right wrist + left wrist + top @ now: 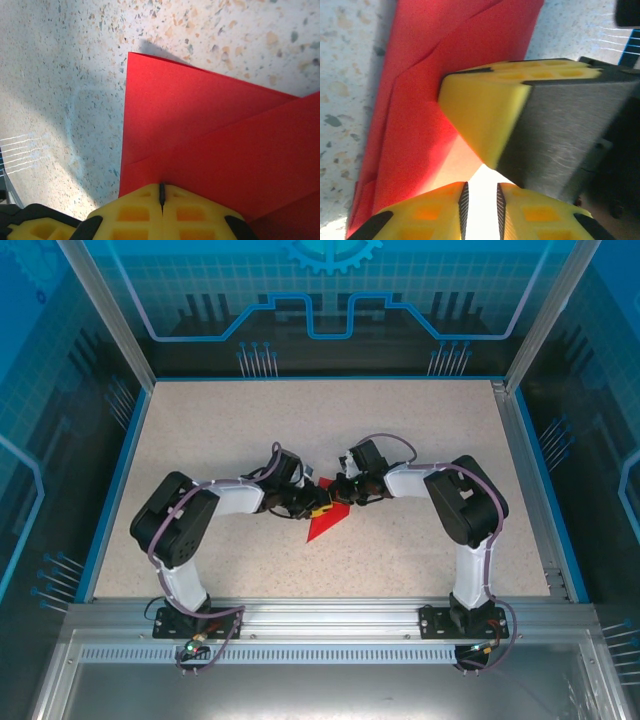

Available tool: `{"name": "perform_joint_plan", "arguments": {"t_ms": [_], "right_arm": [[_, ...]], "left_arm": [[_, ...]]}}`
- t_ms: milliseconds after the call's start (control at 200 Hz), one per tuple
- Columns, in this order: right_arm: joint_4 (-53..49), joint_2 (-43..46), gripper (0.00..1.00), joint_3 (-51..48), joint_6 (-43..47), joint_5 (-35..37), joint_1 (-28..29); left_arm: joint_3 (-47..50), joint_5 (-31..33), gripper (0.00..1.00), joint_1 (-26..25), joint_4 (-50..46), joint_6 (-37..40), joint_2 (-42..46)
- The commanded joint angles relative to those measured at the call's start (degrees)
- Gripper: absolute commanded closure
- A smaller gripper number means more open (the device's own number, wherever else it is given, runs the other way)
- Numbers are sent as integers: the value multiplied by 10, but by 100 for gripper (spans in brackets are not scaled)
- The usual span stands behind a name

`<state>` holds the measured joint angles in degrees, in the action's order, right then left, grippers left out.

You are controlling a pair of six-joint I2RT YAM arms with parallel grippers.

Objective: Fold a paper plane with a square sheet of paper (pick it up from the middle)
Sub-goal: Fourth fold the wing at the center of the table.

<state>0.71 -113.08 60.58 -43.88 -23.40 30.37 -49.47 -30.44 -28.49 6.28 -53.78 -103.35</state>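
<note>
The partly folded red sheet of paper lies flat at the middle of the table, where the left gripper holds its jaws narrowly apart above it while the right gripper, jaws together, rests on it.

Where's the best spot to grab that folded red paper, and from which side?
Probably its free pointed near corner, coming in low from the near side. The folded red paper lies flat, and the shut right gripper sits on its far part.
</note>
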Motion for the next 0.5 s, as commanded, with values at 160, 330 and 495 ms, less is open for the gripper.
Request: {"name": "perform_joint_plan", "arguments": {"t_ms": [160, 330, 495], "right_arm": [[-43, -44, 96, -19, 5, 57, 0], [-49, -41, 96, -18, 7, 62, 0], [-52, -41, 96, -19, 6, 66, 0]], "left_arm": [[23, 41, 83, -19, -66, 9, -31], [65, 55, 92, -19, -81, 16, -7], [95, 40, 92, -20, -90, 34, 32]]}}
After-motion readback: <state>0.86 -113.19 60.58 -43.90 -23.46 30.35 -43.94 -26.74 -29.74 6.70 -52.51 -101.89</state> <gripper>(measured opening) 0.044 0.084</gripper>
